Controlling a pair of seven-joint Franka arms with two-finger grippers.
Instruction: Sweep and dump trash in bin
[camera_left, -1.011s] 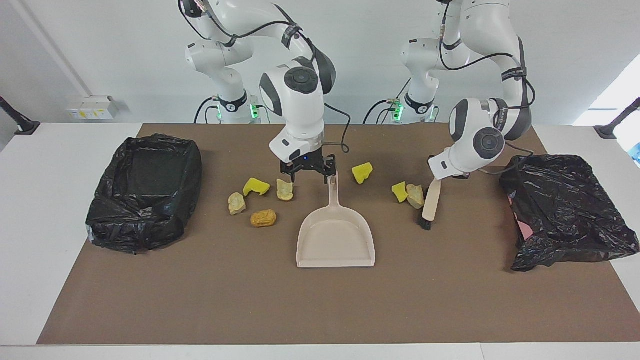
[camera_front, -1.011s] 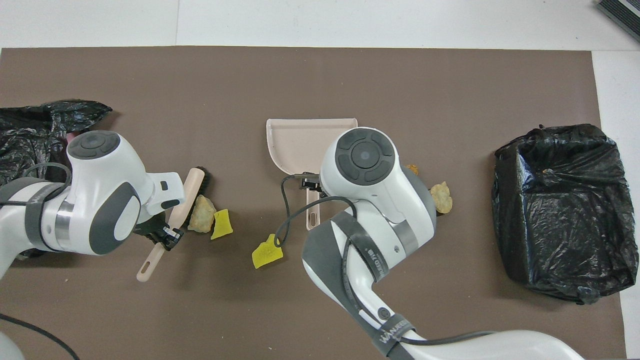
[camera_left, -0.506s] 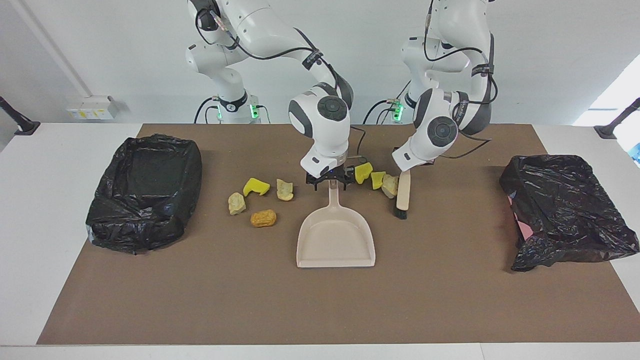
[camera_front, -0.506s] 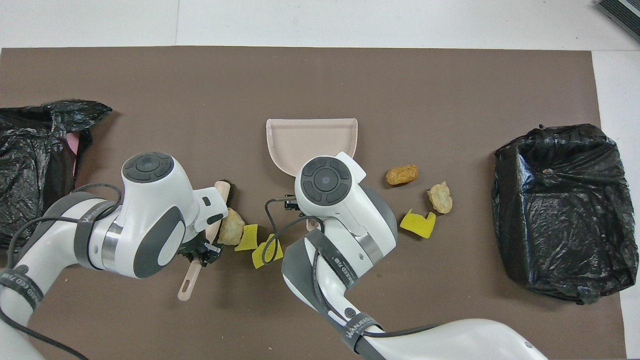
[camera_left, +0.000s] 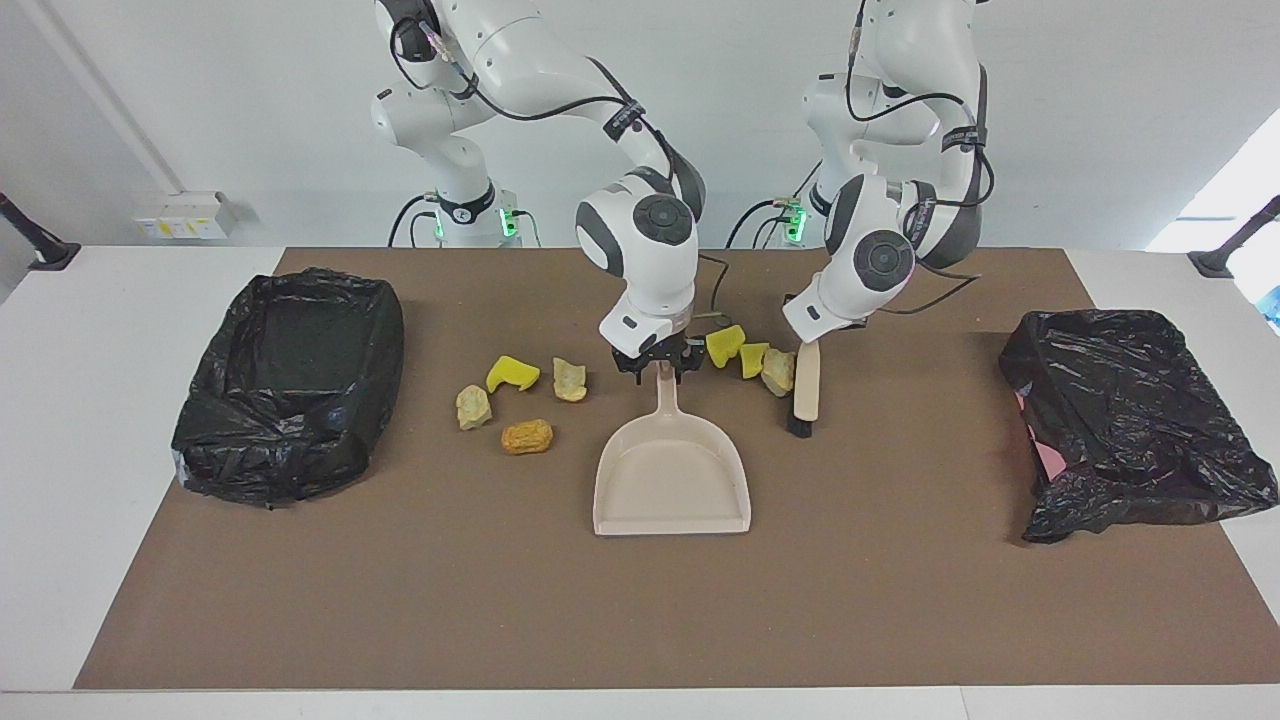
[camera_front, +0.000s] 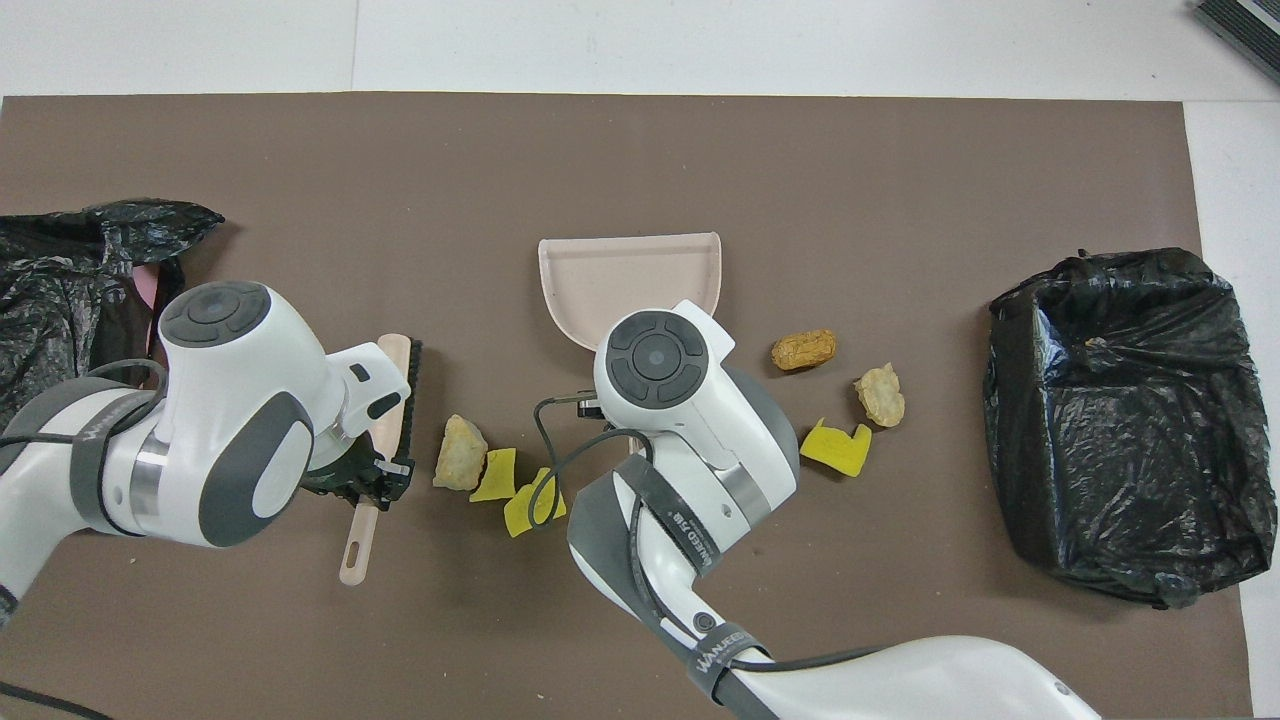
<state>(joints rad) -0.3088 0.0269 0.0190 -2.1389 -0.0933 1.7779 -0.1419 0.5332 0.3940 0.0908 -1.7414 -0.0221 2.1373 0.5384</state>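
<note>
Several trash chunks lie on the brown mat. Two yellow chunks (camera_left: 724, 345) (camera_left: 753, 358) and a beige one (camera_left: 778, 372) sit between the dustpan's handle and the brush. A yellow chunk (camera_left: 513, 373), two beige ones (camera_left: 570, 380) (camera_left: 473, 407) and an orange-brown one (camera_left: 526, 436) lie toward the right arm's end. My right gripper (camera_left: 657, 364) is shut on the handle of the beige dustpan (camera_left: 670, 480), whose pan rests flat. My left gripper (camera_left: 820, 338) is shut on the brush (camera_left: 805, 385), bristles lifted off the mat, a small gap from the beige chunk (camera_front: 460, 465). The black-lined bin (camera_left: 290, 380) stands at the right arm's end.
A crumpled black bag (camera_left: 1130, 420) lies at the left arm's end of the table. The brown mat (camera_left: 640, 620) stretches bare from the dustpan's mouth to the table's edge away from the robots. White table margins flank the mat.
The left arm swept the brush and two chunks toward the dustpan handle, up to the lone yellow chunk, then drew the brush slightly back. The right gripper came down and closed on the dustpan's handle.
</note>
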